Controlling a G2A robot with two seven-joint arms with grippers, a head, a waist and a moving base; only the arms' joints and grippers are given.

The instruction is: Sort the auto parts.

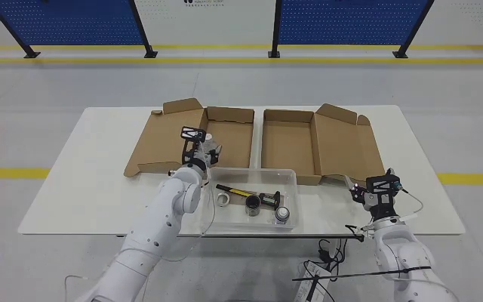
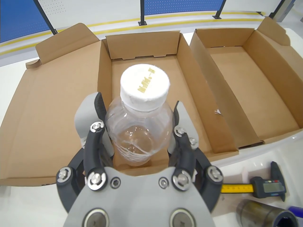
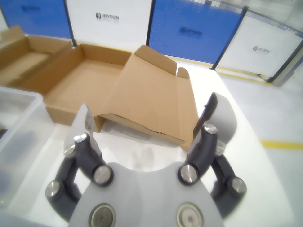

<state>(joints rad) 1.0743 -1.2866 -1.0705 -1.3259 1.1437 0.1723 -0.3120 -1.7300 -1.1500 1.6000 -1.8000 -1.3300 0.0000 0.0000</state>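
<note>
Holding a yellow-printed, white-capped bottle (image 2: 139,133), left hand (image 2: 137,106) hangs above cardboard box (image 2: 144,45).

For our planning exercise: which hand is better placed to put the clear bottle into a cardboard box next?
Left. The left hand grips the bottle over the left box; the right hand is open, empty and far from it.

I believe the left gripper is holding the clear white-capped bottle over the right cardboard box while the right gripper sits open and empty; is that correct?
Not quite: the left gripper holds the clear white-capped bottle over the left cardboard box instead, as the left wrist view shows. The right gripper is indeed open and empty.
</note>
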